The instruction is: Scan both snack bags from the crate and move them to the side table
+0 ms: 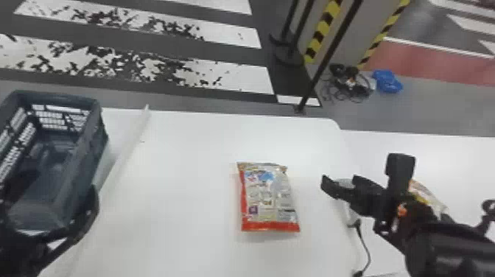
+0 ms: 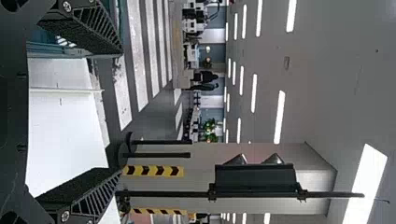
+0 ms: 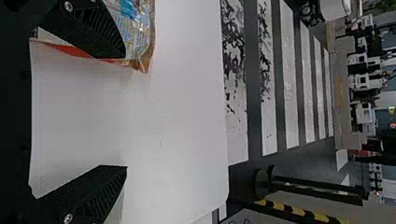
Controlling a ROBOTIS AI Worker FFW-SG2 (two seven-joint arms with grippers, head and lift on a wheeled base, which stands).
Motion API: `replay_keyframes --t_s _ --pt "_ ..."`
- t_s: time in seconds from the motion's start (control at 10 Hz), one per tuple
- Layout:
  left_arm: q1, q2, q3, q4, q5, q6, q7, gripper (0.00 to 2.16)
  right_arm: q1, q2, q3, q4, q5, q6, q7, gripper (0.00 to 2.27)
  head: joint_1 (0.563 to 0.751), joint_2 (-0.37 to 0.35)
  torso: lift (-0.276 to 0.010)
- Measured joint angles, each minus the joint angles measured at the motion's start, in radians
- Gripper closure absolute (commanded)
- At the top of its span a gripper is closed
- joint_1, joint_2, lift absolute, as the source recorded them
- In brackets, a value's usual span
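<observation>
Bag [image 1: 269,199] well inside table [image 1: 176,147] edges; right hand [image 1: 362,173] apart.

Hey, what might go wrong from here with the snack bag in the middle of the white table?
The snack bag lies flat, so the open right gripper might slide over it or crumple it instead of getting a hold. A second packet is partly hidden behind the right arm, which could nudge it. The dark cable runs close by that arm and might snag.
</observation>
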Motion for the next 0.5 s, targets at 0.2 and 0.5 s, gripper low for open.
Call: replay_keyframes --t_s 0.2,0.5 --pt "-0.004 0.0 -0.002 -0.005 -0.003 0.073 0.066 0.1 -0.014 -0.034 -0.006 0.05 0.037 0.018 0.0 0.08 0.695 -0.339 -0.029" --pt "-0.003 -0.001 -0.01 -0.018 -0.004 0.16 0.123 0.1 -0.071 -0.08 -0.009 0.172 0.054 0.048 0.015 0.08 0.695 -0.35 -0.029"
